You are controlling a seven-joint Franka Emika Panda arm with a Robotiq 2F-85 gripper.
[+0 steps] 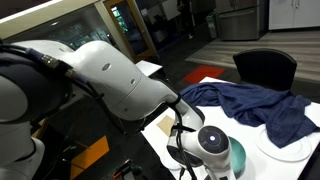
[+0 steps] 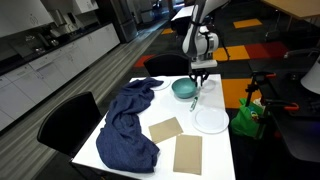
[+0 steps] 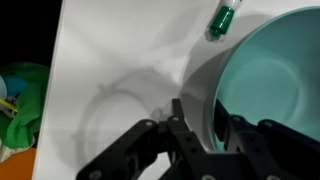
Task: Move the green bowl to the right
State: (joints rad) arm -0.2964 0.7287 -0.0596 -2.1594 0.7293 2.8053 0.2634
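1. Nearest the lens, the gripper [image 3: 200, 122]: drawn narrow on the wall of the green bowl [image 3: 270, 80], with one finger [image 3: 180, 125] outside and the other down in the pale hollow. Appears merely straddling the rim rather than clamped on it.
2. Directly beneath the hand, that bowl, seemingly resting on the white table [image 3: 110, 50]. No lift that can be made out.
3. Probable reason for straddling the rim: too wide a bowl to span whole, so one wall chosen instead, enough for a drag or a low carry. By this judgement, no grasp held and sideways shift not yet begun.
4. Just past the bowl's edge, ahead of the fingertips: a small green marker pen [image 3: 222, 18], lying close to the rim. Touching or apart, impossible to say.
5. On the outer finger's side, just beside the bowl: a flat white plate [image 2: 210, 122], only a faint ring in the wrist view. Likeliest obstacle if the move heads that way, so worth lifting over or skirting.
6. Farther from the hand: a heaped blue cloth [image 2: 130, 125] near the bowl's opposite side, two brown sheets [image 2: 165, 128] beyond the plate, and a green bag [image 2: 245, 118] off the table's edge.
7. Above it all, the arm [image 1: 110, 70], bulking large in an exterior view and hiding most of the gripper there.
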